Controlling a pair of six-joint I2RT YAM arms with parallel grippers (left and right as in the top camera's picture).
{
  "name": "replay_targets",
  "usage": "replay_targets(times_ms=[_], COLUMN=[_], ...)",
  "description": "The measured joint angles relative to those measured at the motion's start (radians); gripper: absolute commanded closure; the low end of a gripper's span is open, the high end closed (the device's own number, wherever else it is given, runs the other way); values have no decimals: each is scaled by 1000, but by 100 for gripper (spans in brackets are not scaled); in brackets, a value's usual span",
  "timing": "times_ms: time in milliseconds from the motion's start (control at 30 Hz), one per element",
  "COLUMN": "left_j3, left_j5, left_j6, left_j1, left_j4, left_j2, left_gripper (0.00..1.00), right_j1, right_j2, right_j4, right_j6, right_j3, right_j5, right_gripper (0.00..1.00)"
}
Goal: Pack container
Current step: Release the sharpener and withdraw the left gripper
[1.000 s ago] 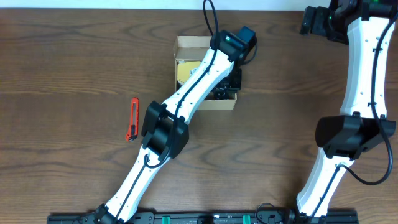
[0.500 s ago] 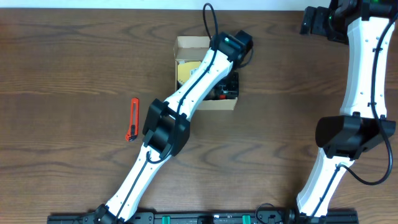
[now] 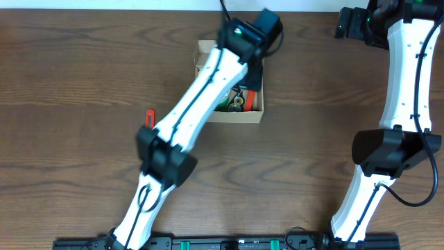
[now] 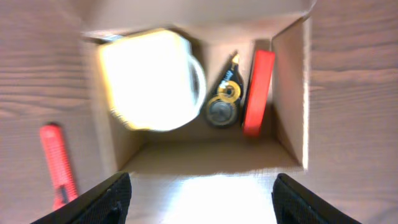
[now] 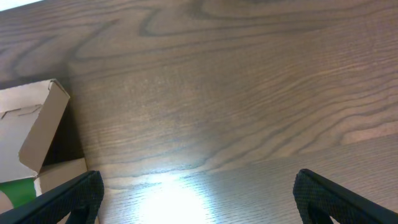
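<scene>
The container [image 3: 239, 117] is a tan cardboard box, open at the far centre of the table. In the left wrist view the container [image 4: 289, 93] holds a pale yellow pad on top of a tape roll [image 4: 149, 78], a small black and yellow tape dispenser [image 4: 222, 104] and a red item [image 4: 258, 93] on edge. My left gripper [image 4: 202, 202] is open and empty, above the box's near side. My right gripper [image 5: 199, 199] is open and empty over bare wood. The container's corner [image 5: 38, 127] shows at the left of the right wrist view.
A red utility knife [image 3: 148, 115] lies on the table left of the box, partly under my left arm; it also shows in the left wrist view [image 4: 57, 165]. My right arm [image 3: 406, 83] stands along the right side.
My left arm has lifted and drawn back toward the table's far edge, uncovering the items in the box's right half. The right arm has not moved.
</scene>
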Motion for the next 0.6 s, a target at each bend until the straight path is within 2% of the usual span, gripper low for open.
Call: replay_targets(times_ms=[133,267,300,433,600], left_j3=[11,15,15,-12,-174], left_j5=[-83,-168,-175,-188,-183], left_j6=[10,35,37,45,68], left_j1=[0,7,11,48,146], left_j4=[-66,-66,-66,-66,-66], left_j2=[-109,-153,-153,-151,-152], left_gripper=[33,66,68,68,71], right_j1=[0,0,0,0,0], right_j2=[0,0,0,0,0], right_j4=[0,0,0,0,0], right_j6=[0,0,0,0,0], right_j3=[0,0,0,0,0], right_j5=[0,0,0,0,0], right_gripper=[1,1,1,1,1])
